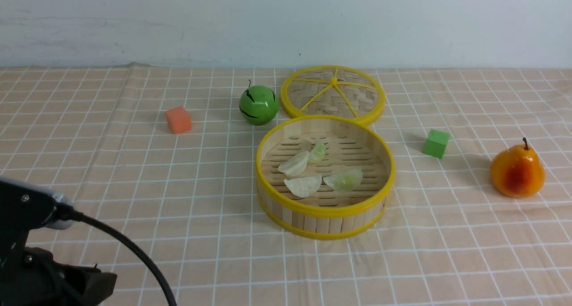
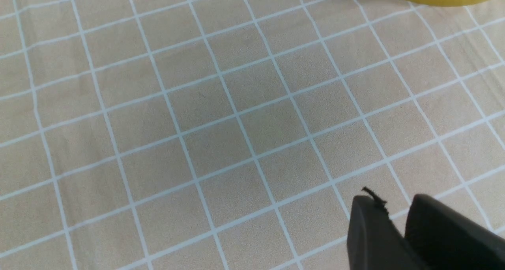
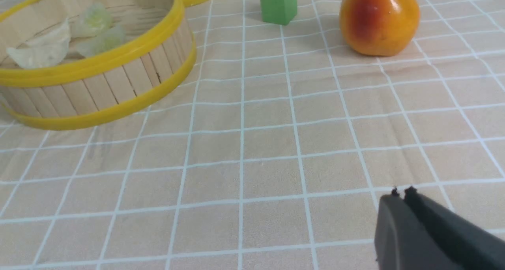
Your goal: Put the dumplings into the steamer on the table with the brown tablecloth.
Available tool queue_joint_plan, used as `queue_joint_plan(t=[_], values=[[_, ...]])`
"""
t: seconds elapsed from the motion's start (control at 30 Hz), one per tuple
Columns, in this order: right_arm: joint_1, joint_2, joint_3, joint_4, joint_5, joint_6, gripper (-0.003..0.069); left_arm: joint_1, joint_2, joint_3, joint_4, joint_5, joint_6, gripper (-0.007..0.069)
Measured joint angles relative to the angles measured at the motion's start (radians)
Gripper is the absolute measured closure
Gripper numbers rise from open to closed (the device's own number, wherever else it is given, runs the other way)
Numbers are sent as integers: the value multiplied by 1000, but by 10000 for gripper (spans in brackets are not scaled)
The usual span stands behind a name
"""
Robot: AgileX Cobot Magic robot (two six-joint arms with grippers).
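Far centre: flat woven lid (image 1: 333,93) with yellow rim and spokes, lying flat. Just left of it, touching or nearly so: green toy watermelon with dark stem. Farther left, well apart: orange cube (image 1: 178,119). Right side: green cube (image 1: 436,143). Farther right and nearer: upright orange-yellow pear (image 1: 517,171) with red blush.
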Motion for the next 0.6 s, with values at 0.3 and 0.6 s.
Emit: queue_joint_plan(t=[0.3, 0.6], values=[[2, 0, 0, 18, -1, -30, 622, 0, 0, 0, 1, 0, 0, 477], [2, 0, 0, 19, -1, -33, 616, 0, 0, 0, 1, 0, -1, 477]])
